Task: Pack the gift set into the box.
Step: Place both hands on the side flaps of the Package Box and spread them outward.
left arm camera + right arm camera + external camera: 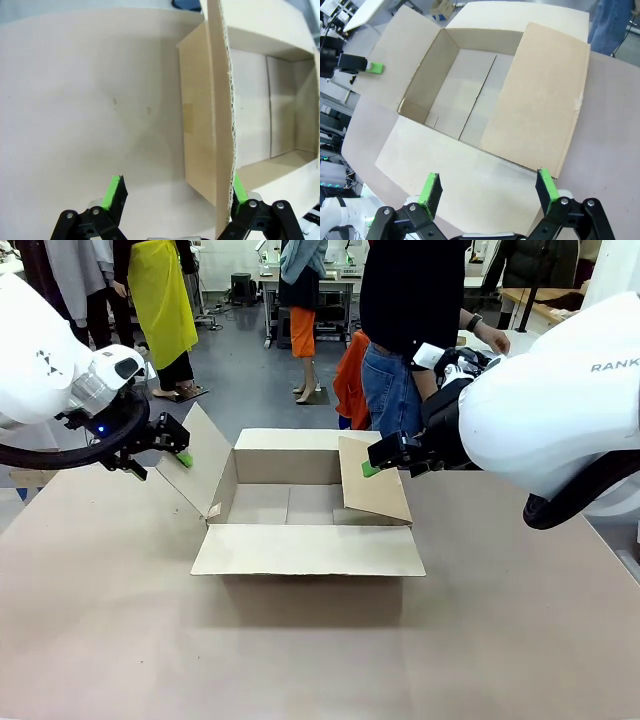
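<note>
1. While the box sits mid-tabletop with flaps splayed, its inside is bare cardboard, so nothing's packed yet.
2. L claw: fingers apart, straddling the left flap edge, no clamp.
3. R claw: fingers apart too, at the right flap, which leans in over the opening.
4. Left to do, I reckon: keep flaps clear, get the whole gift set in.
</note>
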You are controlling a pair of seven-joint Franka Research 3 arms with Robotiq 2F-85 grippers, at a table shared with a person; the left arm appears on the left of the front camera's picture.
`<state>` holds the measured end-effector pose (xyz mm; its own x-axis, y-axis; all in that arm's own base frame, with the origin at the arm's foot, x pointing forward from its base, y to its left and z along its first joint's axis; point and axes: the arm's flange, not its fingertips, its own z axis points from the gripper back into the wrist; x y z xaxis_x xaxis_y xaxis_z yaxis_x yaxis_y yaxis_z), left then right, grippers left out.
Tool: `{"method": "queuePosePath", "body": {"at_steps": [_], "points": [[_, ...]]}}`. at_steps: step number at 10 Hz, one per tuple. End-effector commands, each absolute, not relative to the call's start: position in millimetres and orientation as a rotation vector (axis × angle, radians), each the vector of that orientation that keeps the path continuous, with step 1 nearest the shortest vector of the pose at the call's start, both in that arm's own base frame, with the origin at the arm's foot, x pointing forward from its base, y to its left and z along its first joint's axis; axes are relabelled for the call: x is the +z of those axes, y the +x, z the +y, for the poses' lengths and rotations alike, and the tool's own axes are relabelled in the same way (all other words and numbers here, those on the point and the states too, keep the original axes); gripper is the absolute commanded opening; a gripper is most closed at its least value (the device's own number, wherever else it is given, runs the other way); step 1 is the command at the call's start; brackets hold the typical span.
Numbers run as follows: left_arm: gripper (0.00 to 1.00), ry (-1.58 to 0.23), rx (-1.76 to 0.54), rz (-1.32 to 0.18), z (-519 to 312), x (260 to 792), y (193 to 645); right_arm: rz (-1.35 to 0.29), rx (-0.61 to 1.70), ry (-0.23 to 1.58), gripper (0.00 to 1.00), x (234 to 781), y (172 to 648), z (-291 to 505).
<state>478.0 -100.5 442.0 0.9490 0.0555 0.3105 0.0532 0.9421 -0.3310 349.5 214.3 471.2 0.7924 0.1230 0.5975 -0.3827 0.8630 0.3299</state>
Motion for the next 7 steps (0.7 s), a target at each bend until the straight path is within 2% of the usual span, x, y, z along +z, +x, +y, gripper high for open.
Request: {"method": "queuePosePath", "body": {"at_steps": [1,2,3,5,6,7], "points": [[1.0,-0.245,0.03,-0.332,-111.6,443.1,483.1,-0.609,0.271,0.46,1.0,468.4,348.4,215.4],[1.0,-0.245,0.03,-0.332,-111.6,443.1,483.1,-0.599,0.282,0.458,1.0,471.2,349.5,214.3],[1.0,-0.245,0.03,-0.332,-111.6,443.1,483.1,-0.53,0.244,0.291,1.0,475.9,375.5,243.3],[1.0,-0.245,0.03,-0.332,-111.6,443.1,483.1,-0.454,0.298,0.103,1.0,486.2,432.6,333.7],[1.0,-0.245,0.03,-0.332,-111.6,443.1,483.1,-0.466,0.256,-0.025,1.0,484.5,443.7,356.5],[1.0,-0.245,0.03,-0.332,-111.6,443.1,483.1,-0.591,0.182,-0.1,1.0,486.2,439.4,350.1]]}}
